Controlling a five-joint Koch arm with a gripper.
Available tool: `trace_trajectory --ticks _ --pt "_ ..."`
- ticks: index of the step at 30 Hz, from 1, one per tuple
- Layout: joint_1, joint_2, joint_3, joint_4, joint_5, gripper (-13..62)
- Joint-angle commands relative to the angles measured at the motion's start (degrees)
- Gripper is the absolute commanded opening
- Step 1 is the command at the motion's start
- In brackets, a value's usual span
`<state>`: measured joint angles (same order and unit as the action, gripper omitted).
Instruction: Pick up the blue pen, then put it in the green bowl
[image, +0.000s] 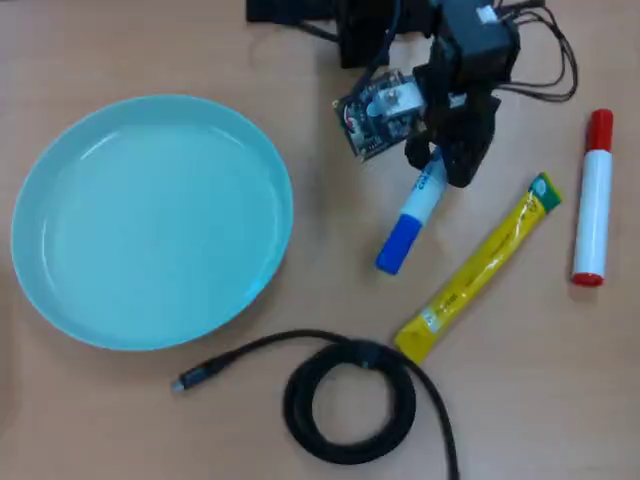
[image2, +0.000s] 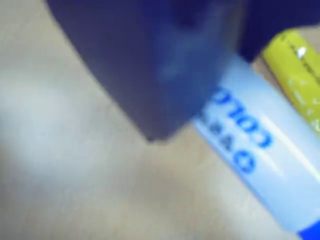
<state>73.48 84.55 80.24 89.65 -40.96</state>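
Blue pen (image: 412, 215) upper end hidden under black end effector (image: 440, 165); pen held, wrist view blurred.

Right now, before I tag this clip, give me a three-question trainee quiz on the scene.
1. True or false: the blue pen lies inside the bowl.
2. In the overhead view, what lies between the blue pen and the red pen? A) cable B) yellow sachet C) bowl
3. Which pen is the pincer holding?

Key: 1 false, it is held in the pincer; 2 B, the yellow sachet; 3 the blue pen.
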Motion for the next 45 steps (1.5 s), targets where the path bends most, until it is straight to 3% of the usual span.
trace_trajectory --ticks 1,17,30,45 --pt "-1.41 6.94 -6.24 3.69 5.62 -6.0" --pt "-5.36 21.88 -6.24 0.70 22.15 -6.0" --pt "8.88 22.76 -8.00 -5.89 22.41 -6.1" --pt "38.76 22.15 -7.21 -25.58 23.47 -6.1"
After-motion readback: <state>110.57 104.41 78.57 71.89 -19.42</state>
